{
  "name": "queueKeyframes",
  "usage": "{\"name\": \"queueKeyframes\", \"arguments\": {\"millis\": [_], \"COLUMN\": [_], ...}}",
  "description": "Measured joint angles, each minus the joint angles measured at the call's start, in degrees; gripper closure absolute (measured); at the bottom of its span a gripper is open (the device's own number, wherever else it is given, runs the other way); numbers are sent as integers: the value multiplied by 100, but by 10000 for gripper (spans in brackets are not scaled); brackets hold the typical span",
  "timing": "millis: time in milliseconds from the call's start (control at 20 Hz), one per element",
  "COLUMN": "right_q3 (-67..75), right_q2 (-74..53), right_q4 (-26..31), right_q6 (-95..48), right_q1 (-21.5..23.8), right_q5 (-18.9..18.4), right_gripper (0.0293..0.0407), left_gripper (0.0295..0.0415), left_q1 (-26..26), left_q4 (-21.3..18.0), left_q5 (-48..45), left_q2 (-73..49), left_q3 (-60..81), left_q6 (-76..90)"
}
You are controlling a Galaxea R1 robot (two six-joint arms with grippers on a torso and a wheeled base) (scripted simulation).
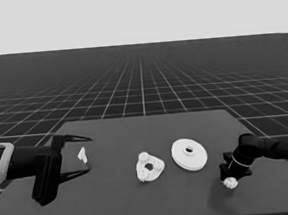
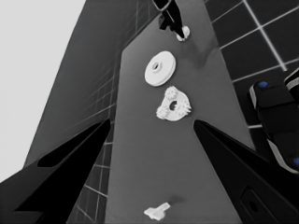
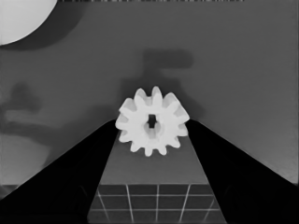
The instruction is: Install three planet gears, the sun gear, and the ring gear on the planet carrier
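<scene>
Three gears (image 1: 144, 156) sit on the smaller round part (image 1: 150, 167). Your right gripper (image 1: 231, 180), at its 3 o'clock, pinches the last gear (image 3: 152, 121); the larger round part (image 1: 189, 154) waits. Your left gripper (image 1: 82, 153) idles, fingers spread.

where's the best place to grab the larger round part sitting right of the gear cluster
Take the larger round part by its outer rim, from above, fingers on opposite edges. It lies flat and stands apart from the smaller round part with its gears, so the rim looks free all round. The centre hole seems too small. The right tool is nearest but grips a gear.

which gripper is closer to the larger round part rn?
Right. The right gripper sits just beside the larger round part, at a gear; the left gripper waits across the table, beyond the smaller round part.
</scene>
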Motion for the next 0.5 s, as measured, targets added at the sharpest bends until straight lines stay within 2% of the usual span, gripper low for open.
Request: {"name": "queueKeyframes", "arguments": {"millis": [100,150,250,350,500], "right_q3": [0,414,671,716,727], "right_q2": [0,-221,-378,-407,-415], "right_q4": [0,384,837,1009,1082], "right_q6": [0,69,97,98,96], "right_q1": [0,465,1071,1286,1373], "right_q5": [0,-362,-705,-824,-874], "right_gripper": [390,390,390,390,390], "left_gripper": [326,326,326,326,326], "left_q1": [0,0,0,0,0], "left_q4": [0,0,0,0,0], "left_q5": [0,0,0,0,0], "left_q2": [0,0,0,0,0], "left_q3": [0,0,0,0,0], "left_q6": [0,0,0,0,0]}}
